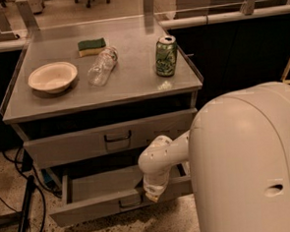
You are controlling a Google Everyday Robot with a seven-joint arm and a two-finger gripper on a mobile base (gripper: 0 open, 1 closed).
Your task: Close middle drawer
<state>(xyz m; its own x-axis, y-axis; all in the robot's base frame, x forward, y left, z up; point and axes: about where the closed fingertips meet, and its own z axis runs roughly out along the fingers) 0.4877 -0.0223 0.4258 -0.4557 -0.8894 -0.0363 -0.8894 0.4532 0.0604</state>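
1. My gripper (152, 194) sits at the front panel of the middle drawer (91, 211), just right of its handle (130, 203); I cannot tell whether it is spread or pressed together.
2. The middle drawer stands pulled out below the cabinet's upper drawer (68, 148).
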